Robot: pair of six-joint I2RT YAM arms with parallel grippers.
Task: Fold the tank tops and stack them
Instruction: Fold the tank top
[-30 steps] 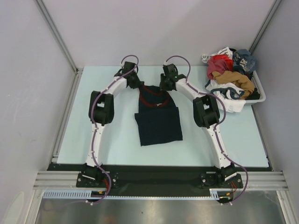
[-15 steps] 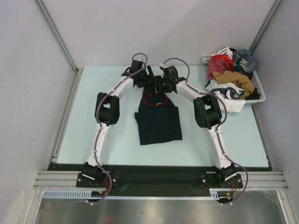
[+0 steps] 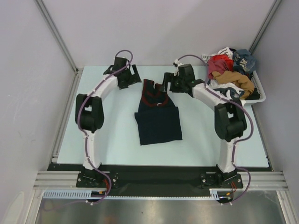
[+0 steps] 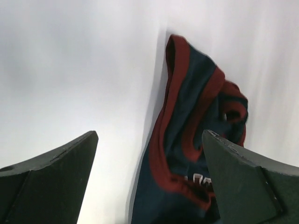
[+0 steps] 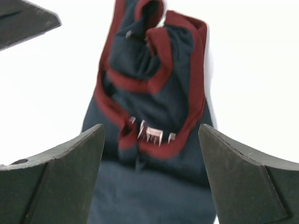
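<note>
A dark navy tank top (image 3: 158, 119) with maroon trim lies flat in the middle of the table, its lower part folded into a rectangle. Its straps (image 3: 154, 92) sit bunched at the far end. My left gripper (image 3: 134, 76) hovers to the left of the straps, open and holding nothing. In the left wrist view the tank top (image 4: 187, 140) lies ahead between the spread fingers (image 4: 51, 177). My right gripper (image 3: 167, 87) is open just right of the straps. Seen from the right wrist, the bunched neckline (image 5: 149, 93) lies beyond my empty gripper (image 5: 152, 172).
A white basket (image 3: 258, 95) heaped with mixed clothes, red, tan, white and blue, stands at the back right of the table. Grey walls close in the table on the left, back and right. The pale table top (image 3: 103, 135) surrounds the tank top.
Both grippers have opened and let go of the straps, which now lie bunched on the table. The left arm swung out to the left and the right arm to the right.
</note>
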